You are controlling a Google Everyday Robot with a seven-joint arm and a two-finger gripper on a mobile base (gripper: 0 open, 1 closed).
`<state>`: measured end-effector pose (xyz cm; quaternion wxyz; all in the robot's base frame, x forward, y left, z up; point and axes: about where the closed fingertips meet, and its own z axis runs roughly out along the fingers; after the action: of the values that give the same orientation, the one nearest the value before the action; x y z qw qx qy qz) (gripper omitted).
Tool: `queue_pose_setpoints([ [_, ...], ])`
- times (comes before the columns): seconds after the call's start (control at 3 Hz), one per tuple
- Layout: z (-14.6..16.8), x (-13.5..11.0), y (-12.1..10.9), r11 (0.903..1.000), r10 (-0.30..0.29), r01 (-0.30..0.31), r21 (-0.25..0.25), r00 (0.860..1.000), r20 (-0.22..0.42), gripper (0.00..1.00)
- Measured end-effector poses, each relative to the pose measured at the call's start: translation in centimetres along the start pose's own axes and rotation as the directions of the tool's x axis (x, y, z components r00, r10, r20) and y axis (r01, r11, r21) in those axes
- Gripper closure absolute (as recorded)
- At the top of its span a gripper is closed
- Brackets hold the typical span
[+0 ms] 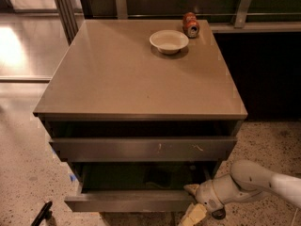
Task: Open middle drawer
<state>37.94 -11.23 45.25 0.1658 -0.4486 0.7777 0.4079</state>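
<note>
The cabinet (pixel 141 79) has a taller front with white scratches (pixel 141 148) just under its top. Below it the middle drawer (pixel 127 202), wide and shallow with a plain grey-brown front, stands pulled out part way and shows its dark inside (pixel 141 177). My gripper (pixel 192 202) is at the right end of that drawer front. One tan finger (pixel 190 189) lies over the top edge of the front and the other (pixel 194 215) is under it. The jaws are open. The white arm (pixel 254 180) comes in from the lower right.
A white bowl (pixel 169 41) and a red can (pixel 190 24) lying on its side sit at the back of the cabinet top. A railing and a dark wall run behind. A black object (pixel 41 214) lies on the speckled floor at the lower left.
</note>
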Motion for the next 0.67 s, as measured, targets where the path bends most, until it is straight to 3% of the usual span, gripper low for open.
queue_pose_setpoints([
  [0.67, -0.1, 1.3, 0.7, 0.9998, 0.007, -0.007, -0.021, 1.000, -0.011, 0.00],
])
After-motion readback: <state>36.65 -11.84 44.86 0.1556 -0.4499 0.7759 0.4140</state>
